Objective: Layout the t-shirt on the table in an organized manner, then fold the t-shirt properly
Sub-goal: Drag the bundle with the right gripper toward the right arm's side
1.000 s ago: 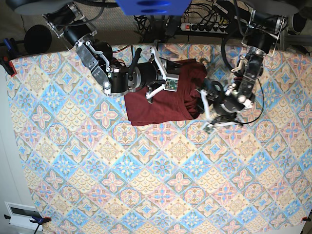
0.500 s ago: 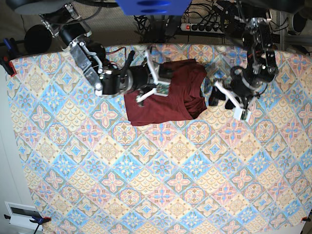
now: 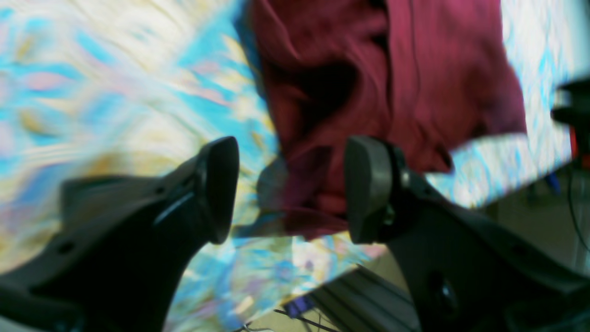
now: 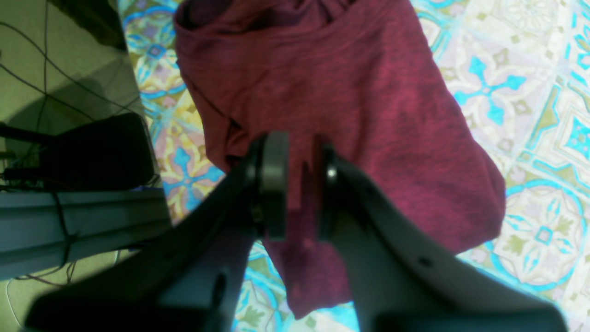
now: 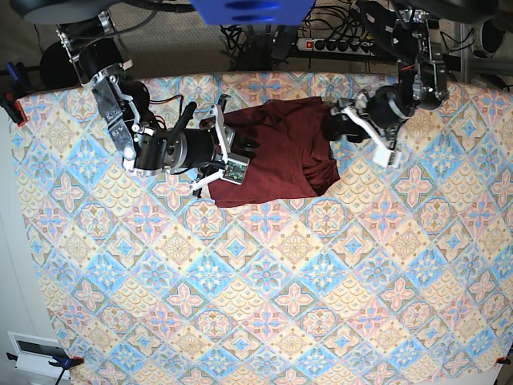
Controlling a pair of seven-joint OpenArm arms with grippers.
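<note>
Dark maroon t-shirt point(image 5: 276, 156) lies bunched in a rough folded rectangle near the far edge of the table point(image 5: 264, 305), top centre in base view. Plain knit, no print; wrinkled, with folds and a dark shadow on its right side. Table cloth: pastel blue, pink, cream diamond floral tiles, flat.

My left claw point(image 3: 288, 189) stands wide, fingers point(image 3: 216, 189) well apart and nothing between them; in the base view that arm reaches in from the far right corner of the surface point(image 5: 264, 305), wrist bent back toward the far edge. My right claw point(image 4: 295, 193) has its fingers drawn close together with nothing pinched between them. That arm comes from the far left corner, forearm lying low along the far edge.
</note>
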